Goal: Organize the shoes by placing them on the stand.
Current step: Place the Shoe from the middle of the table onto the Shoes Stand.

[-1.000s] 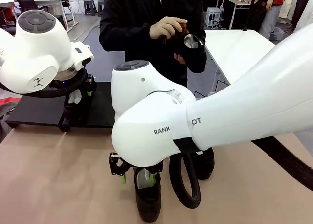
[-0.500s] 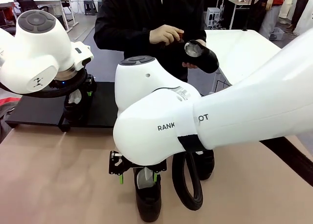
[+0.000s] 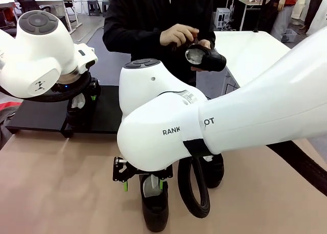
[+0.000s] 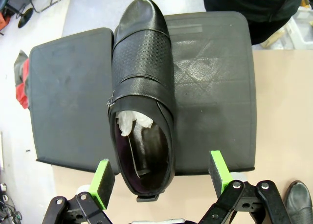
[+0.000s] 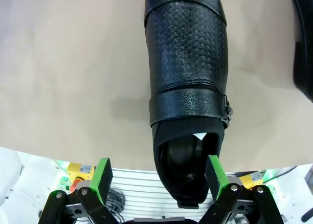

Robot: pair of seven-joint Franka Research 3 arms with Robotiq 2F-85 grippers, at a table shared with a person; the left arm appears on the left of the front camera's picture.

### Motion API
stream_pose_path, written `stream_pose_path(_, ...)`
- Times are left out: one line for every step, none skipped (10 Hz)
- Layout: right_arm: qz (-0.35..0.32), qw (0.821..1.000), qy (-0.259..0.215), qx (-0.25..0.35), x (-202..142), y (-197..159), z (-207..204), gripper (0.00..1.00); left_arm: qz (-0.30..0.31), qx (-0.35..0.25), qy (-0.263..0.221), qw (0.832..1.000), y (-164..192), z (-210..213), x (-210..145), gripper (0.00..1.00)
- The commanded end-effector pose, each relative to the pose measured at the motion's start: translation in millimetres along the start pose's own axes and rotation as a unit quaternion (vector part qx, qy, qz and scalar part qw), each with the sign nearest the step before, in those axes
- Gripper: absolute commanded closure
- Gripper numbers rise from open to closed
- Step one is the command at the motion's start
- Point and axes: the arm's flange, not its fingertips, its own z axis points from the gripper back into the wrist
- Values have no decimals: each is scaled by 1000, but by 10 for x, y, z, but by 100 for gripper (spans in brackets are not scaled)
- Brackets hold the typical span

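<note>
One black shoe lies on the matte-black stand, toe away from me, white paper in its opening. My left gripper is open, its green pads either side of the heel. A second shoe lies on the tan table under my right gripper, which is open and straddles its heel; in the front view that gripper hangs over this shoe. A third shoe lies just behind, partly hidden by the arm. The person holds a fourth shoe in both hands above the far edge.
The stand spans the far left of the table, with bare room either side of the shoe on it. My right arm's white bulk and black cable cover the table's middle. Bare tabletop lies at the near left.
The person has turned the held shoe in the hands, from hanging down to lying sideways. My right arm has shifted slightly; the left arm has stayed put.
</note>
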Motion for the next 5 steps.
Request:
stream_pose_path(0,1000,0,0,-1,-2,-4,0,-3,5,-5,1000,-6,-5,0,0)
stream_pose_path(-2,1000,-11,-18,-51,-432,325,0,-3,5,-5,1000,-6,-5,0,0)
stream_pose_path(-32,999,-42,-1,-182,-946,681,0,-3,5,-5,1000,-6,-5,0,0)
stream_pose_path(-43,997,-60,21,-267,-1351,864,0,-3,5,-5,1000,-6,-5,0,0)
stream_pose_path(-53,997,-47,25,-260,-1744,923,0,-3,5,-5,1000,-6,-5,0,0)
